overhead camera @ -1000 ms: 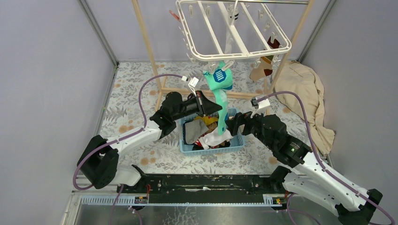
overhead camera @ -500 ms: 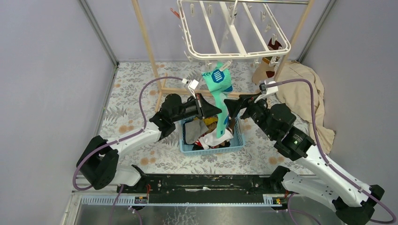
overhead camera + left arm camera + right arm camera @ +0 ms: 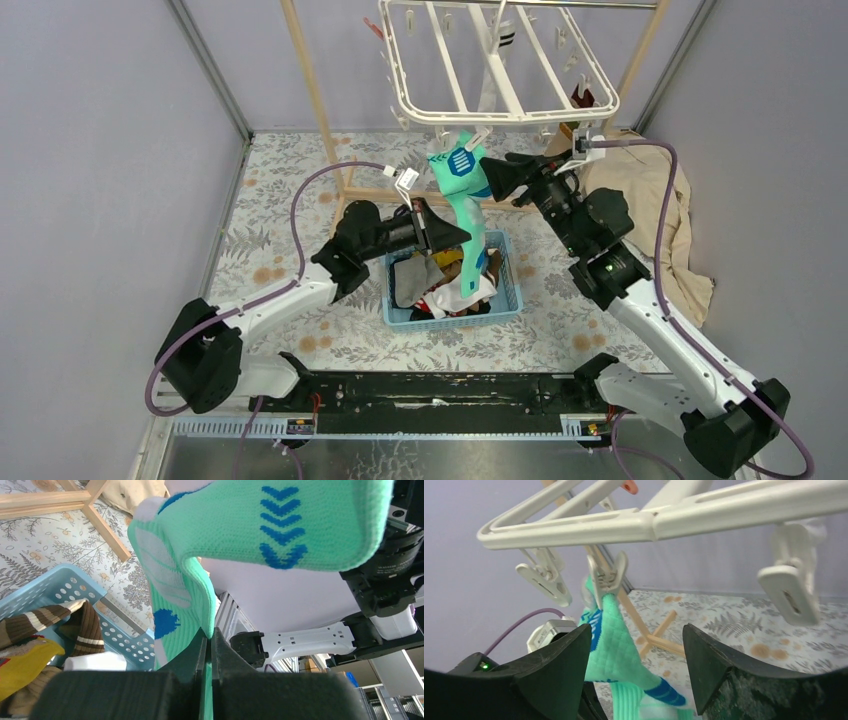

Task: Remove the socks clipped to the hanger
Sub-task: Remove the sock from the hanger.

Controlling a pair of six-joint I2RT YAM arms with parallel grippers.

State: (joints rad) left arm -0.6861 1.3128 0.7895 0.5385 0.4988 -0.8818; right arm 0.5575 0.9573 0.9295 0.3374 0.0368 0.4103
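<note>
A teal sock is seen hanging from a clip at the 6 o'clock edge of the white hanger, its lower end reaching over the blue basket. Its lower part is clamped from 9 o'clock by the left gripper. The right gripper is held released, jaws apart, at 3 o'clock of the clipped top. A brown-striped sock and a yellow sock are seen in the basket.

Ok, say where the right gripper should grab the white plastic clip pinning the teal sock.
Likely the splayed upper tabs of the white plastic clip, above the teal sock, coming level from the right: it hangs below the white hanger frame, tabs exposed.
</note>
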